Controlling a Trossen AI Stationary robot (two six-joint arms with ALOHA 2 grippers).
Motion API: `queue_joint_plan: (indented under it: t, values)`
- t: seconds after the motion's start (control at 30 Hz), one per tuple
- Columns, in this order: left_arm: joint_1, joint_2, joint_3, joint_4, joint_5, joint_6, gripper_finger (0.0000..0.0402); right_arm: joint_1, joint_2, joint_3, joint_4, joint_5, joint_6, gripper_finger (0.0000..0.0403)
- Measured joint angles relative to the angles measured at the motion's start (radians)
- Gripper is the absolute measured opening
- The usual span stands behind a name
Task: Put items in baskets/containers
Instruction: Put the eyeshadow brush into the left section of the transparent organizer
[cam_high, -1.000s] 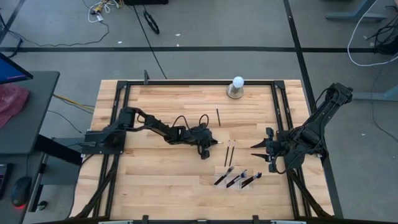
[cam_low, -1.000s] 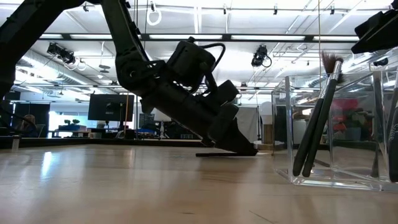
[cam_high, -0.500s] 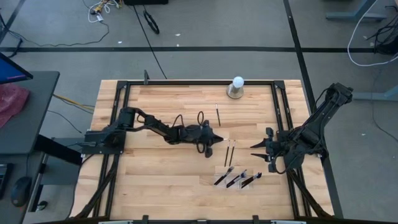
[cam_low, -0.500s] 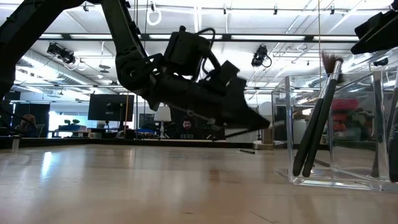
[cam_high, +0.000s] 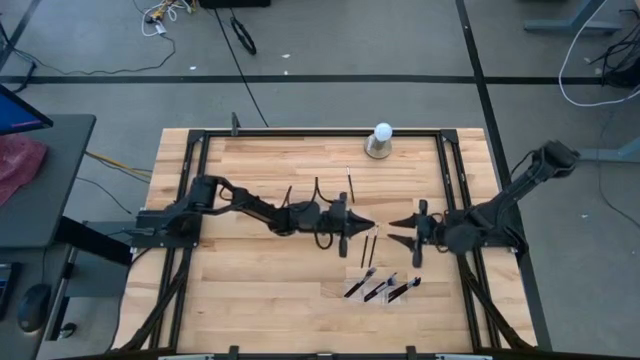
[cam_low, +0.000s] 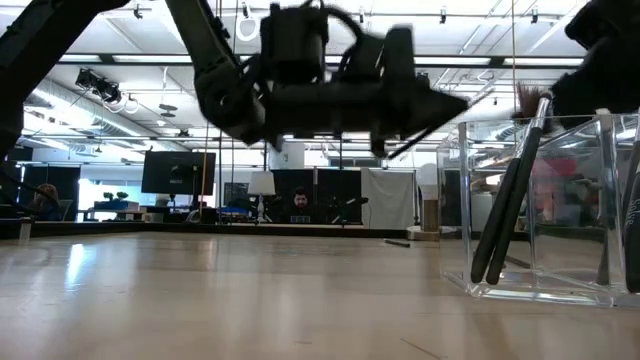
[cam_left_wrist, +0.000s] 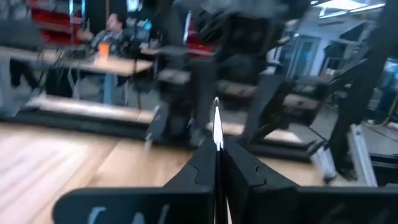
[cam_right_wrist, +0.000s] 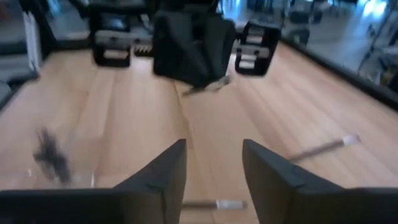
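- Left claw (cam_high: 368, 225) sits near the middle of the table (cam_high: 250, 290), raised off the surface in the low view, its tip pointing toward 3 o'clock.
- Its fingers (cam_left_wrist: 205, 165) are together, clamped on a held brush (cam_left_wrist: 216, 127); in the left wrist view the thin silvery shaft sticks out from between the tips.
- In the low view the held brush slants down out of the claw away from the clear tray (cam_low: 545, 285).
- Right claw (cam_high: 392, 222) faces the left one from the 3 o'clock side, tips near each other but apart.
- Right claw's fingers (cam_right_wrist: 165, 180) stand apart with bare wood between them; nothing is gripped.
- Clear tray (cam_high: 382, 288) rests at about 5 o'clock from table centre, just below the two claws in the high view.
- Tray holds more than three brushes (cam_high: 378, 290), lying side by side at a slant in the high view; in the low view two lean against the wall, bristles up.
- Loose brush (cam_high: 366, 247) lies on the wood between the claws and the tray, with a second beside it; exact count under the claw tips is unclear.
- Single brush (cam_high: 350, 184) lies alone toward 12 o'clock, near the white ball on a grey base (cam_high: 380, 140) at the far edge.
- A person is seated in the room behind the table, seen in the left wrist view.
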Motion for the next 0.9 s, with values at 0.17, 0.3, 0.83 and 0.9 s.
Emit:
queue_joint_plan:
  t: [0.17, 0.3, 0.83, 0.9]
  values:
    - [-0.033, 0.000, 0.076, -0.022, 0.003, 0.083, 0.0011, -0.048, 0.000, -0.049, 0.229, -0.043, -0.170, 0.0187]
    - [-0.045, -0.002, 0.110, -0.035, 0.001, 0.110, 0.0016, -0.052, 0.000, -0.079, 0.387, -0.093, -0.265, 0.0190]
    - [-0.045, -0.002, 0.126, -0.079, 0.007, 0.111, 0.0015, -0.052, 0.000, -0.080, 0.531, -0.203, -0.373, 0.0061]
    - [-0.046, -0.002, 0.126, -0.079, 0.007, 0.111, 0.0016, -0.052, -0.001, -0.080, 0.523, -0.203, -0.373, 0.0035]
